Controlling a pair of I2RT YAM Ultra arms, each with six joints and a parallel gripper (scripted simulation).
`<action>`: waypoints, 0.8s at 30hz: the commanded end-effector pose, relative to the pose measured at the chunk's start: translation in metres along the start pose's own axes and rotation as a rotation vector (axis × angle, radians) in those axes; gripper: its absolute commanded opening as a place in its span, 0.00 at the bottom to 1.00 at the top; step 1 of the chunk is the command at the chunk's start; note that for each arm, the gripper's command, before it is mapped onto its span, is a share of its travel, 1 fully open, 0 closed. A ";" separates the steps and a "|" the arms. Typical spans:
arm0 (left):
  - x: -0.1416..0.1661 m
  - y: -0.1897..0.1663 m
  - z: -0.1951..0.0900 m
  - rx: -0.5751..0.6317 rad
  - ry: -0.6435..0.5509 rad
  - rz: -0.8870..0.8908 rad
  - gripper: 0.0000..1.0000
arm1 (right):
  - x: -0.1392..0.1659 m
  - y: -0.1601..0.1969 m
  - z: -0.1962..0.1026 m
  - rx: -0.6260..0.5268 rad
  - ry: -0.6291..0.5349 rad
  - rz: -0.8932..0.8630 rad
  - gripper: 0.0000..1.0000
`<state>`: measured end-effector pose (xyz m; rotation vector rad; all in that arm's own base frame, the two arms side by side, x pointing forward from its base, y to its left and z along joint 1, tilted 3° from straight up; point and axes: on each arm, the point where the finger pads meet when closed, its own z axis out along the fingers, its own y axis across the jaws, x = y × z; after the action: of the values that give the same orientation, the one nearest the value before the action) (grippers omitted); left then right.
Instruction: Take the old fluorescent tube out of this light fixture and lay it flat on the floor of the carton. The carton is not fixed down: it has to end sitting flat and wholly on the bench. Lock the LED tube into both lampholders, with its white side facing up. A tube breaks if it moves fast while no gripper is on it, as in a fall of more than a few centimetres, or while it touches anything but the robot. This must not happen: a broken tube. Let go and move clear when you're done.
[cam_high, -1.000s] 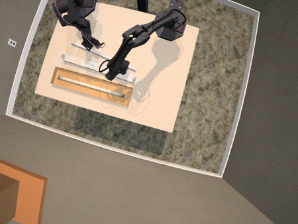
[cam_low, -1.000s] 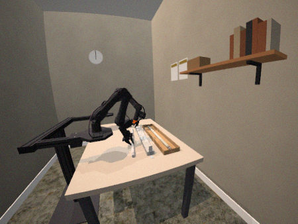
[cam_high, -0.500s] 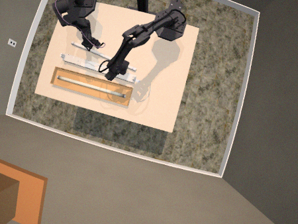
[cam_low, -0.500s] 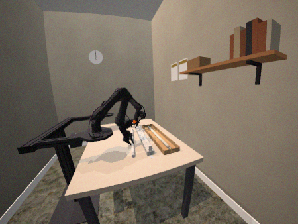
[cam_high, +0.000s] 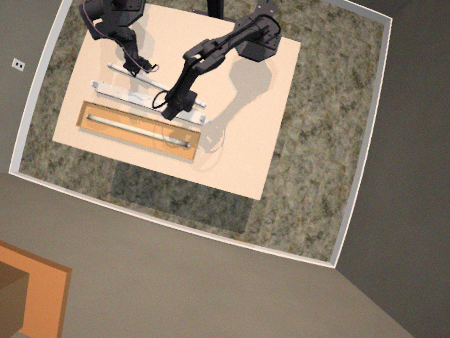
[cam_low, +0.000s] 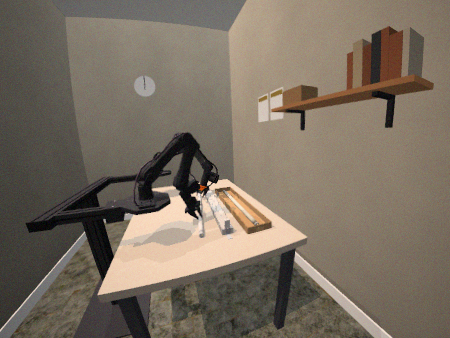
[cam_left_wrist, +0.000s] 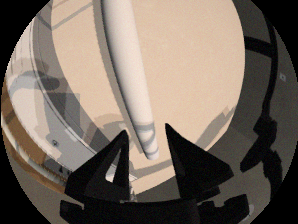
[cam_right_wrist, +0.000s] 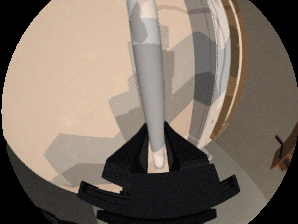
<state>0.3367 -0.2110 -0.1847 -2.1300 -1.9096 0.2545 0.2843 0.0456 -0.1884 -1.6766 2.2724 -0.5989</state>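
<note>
The LED tube (cam_high: 120, 69) (cam_low: 201, 227) (cam_left_wrist: 127, 65) (cam_right_wrist: 149, 75) lies along the bench behind the light fixture (cam_high: 112, 90) (cam_low: 223, 222) (cam_left_wrist: 45, 100) (cam_right_wrist: 215, 65), whose lampholders hold no tube. My right gripper (cam_high: 148, 66) (cam_right_wrist: 155, 124) is shut on the LED tube. My left gripper (cam_high: 170, 112) (cam_left_wrist: 145, 130) is open. In the left wrist view a rounded tube end shows between its fingers, with a gap on each side. The old fluorescent tube (cam_high: 140, 132) (cam_low: 241, 208) lies flat in the brown carton (cam_high: 125, 136) (cam_low: 234, 215), in front of the fixture.
The carton sits flat on the bench (cam_high: 250, 125) (cam_low: 200, 265), parallel to the fixture and tube. Both arm bases stand at the bench's back edge. The bench stretches well beyond one end of the fixture.
</note>
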 end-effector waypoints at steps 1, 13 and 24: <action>-0.007 0.000 0.013 -0.005 -0.020 0.002 0.49 | 0.001 -0.008 -0.006 0.032 0.000 0.009 0.11; -0.004 -0.003 0.014 0.006 -0.016 0.007 0.49 | 0.001 -0.008 -0.006 0.032 0.000 0.009 0.11; -0.011 0.010 -0.009 -0.038 -0.035 0.010 0.11 | 0.001 -0.008 -0.006 0.032 0.000 0.009 0.11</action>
<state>0.3359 -0.2113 -0.1941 -2.1356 -1.9167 0.2536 0.2844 0.0451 -0.1882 -1.6758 2.2729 -0.6030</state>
